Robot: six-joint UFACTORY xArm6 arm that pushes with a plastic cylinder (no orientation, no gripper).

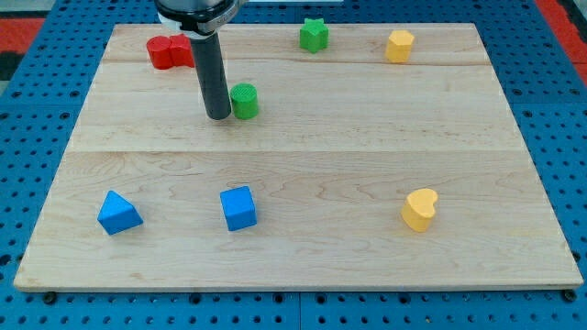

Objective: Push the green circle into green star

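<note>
My tip touches the green circle on its left; I have no jaws. The green star sits apart, upper right.

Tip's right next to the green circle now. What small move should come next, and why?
Probably a short push toward the view's upper right. My tip sits just to the view's left of the green circle, seemingly touching it, while the green star lies up and to the view's right. Shifting slightly toward the view's bottom first would likely line the push up better, since I'm level with the circle, not below it.
</note>
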